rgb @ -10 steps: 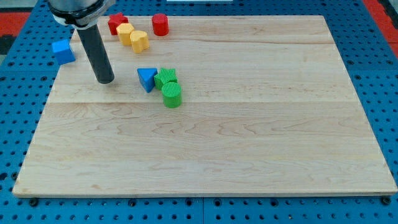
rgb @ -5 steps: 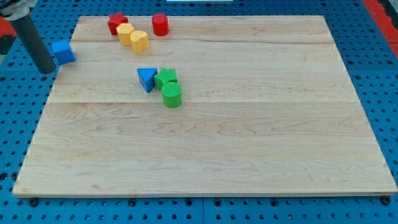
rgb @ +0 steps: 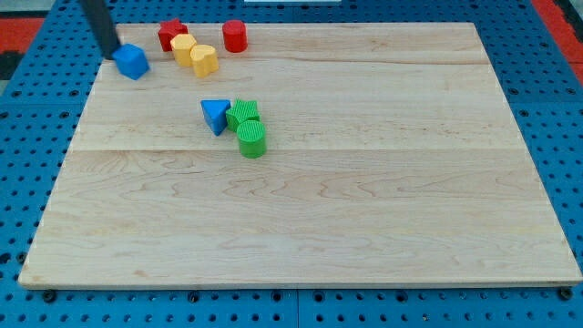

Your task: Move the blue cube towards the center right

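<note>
1. The worktop (rgb: 364, 200) is a pale wooden board lying on a blue pegboard surface (rgb: 27, 182); the blue cube (rgb: 133, 61) serves as the landmark here.
2. The blue cube sits near the worktop's top-left corner, just inside its left edge, turned a little so one corner faces the view's bottom.
3. My tip (rgb: 109, 54) is just to the view's left of the blue cube and slightly above it, touching it or nearly so; the dark rod rises from there up out of the view's top edge.
4. The arm has no gripper, so there is nothing to be open or closed and nothing is held; the rod only meets the cube from the side.
5. To the view's right of the blue cube and a little higher stands a red block (rgb: 170, 34) of irregular shape.
6. Beside that, also right of the blue cube, two yellow blocks (rgb: 194, 53) touch each other.
7. Further right of the cube, near the worktop's top edge, is a red cylinder (rgb: 234, 35).
8. Below and to the right of the blue cube, well apart from it, a blue triangular block (rgb: 215, 115) touches a green block (rgb: 243, 113), with a green cylinder (rgb: 251, 138) touching that block's lower side.
</note>
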{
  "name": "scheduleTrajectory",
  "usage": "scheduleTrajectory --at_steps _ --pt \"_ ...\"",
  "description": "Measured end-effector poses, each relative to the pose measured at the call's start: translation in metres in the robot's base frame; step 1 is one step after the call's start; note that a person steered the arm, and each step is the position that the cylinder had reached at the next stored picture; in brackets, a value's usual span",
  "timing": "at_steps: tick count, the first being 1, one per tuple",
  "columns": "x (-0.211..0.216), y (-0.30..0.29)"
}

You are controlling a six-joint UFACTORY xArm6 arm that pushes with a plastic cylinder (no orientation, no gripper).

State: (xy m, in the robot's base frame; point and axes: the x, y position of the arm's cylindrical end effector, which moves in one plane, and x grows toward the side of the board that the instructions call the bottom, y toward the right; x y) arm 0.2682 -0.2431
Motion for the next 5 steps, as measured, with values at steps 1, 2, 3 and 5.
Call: scheduleTrajectory --at_steps 1,2,3,5 --pt "0.037 0.032" --pt "0.052 0.04" --pt "0.052 0.038" --pt "0.052 0.036"
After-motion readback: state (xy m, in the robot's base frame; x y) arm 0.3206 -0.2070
